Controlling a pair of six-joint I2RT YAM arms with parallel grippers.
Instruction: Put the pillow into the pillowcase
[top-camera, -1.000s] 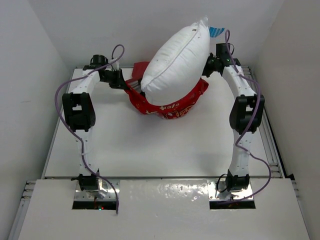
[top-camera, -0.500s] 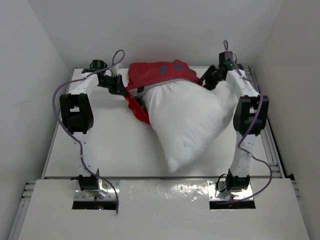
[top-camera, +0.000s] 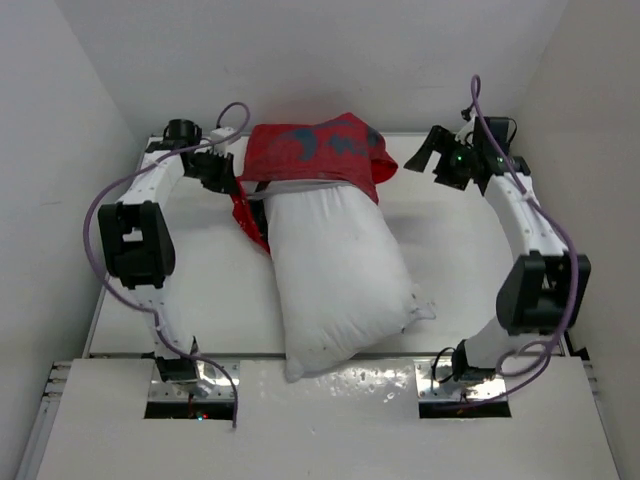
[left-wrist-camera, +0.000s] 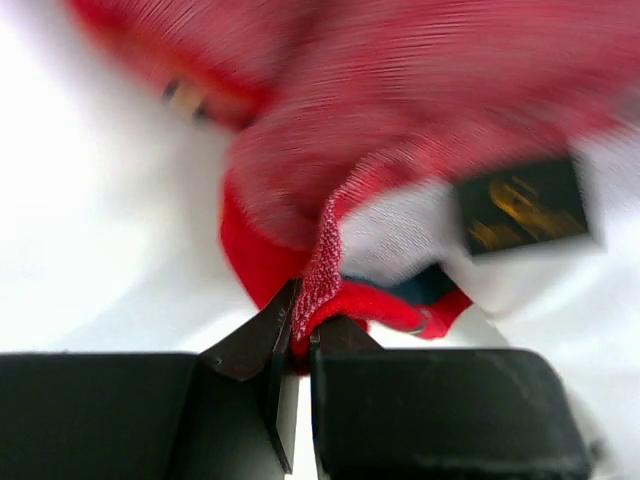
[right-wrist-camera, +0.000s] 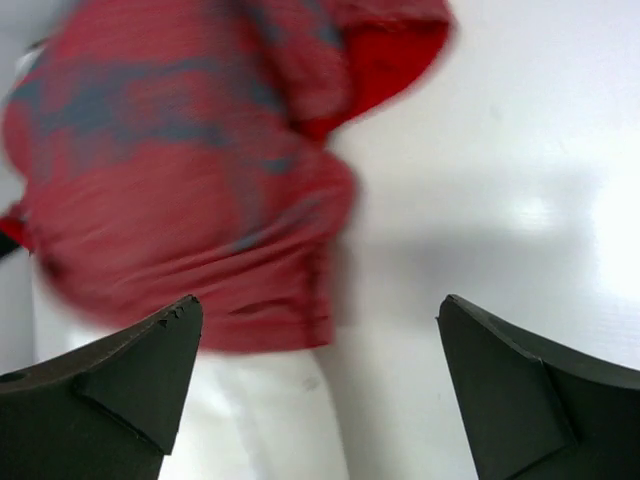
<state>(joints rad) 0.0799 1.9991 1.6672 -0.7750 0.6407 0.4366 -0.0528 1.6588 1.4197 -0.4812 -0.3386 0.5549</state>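
The white pillow (top-camera: 335, 275) lies lengthwise on the table. Its far end sits under the mouth of the red pillowcase (top-camera: 315, 150), and its near end reaches past the front edge. My left gripper (top-camera: 230, 176) is shut on the pillowcase's left hem, and the left wrist view shows red pillowcase (left-wrist-camera: 400, 90) cloth pinched in that gripper (left-wrist-camera: 303, 338). My right gripper (top-camera: 427, 158) hangs open to the right of the case, touching nothing. The right wrist view shows this gripper (right-wrist-camera: 318, 300) spread wide over the pillowcase (right-wrist-camera: 180, 150) edge, the pillow (right-wrist-camera: 250, 420) and the bare table (right-wrist-camera: 520, 150).
White walls close in the table (top-camera: 470, 270) on the left, back and right. Purple cables loop off both arms. A raised white ledge (top-camera: 330, 420) with the arm bases runs along the near edge.
The pillow, held up a second ago, has dropped and now lies flat toward the front. My right gripper has opened, let go and swung right. The pillowcase now drapes over the pillow's far end.
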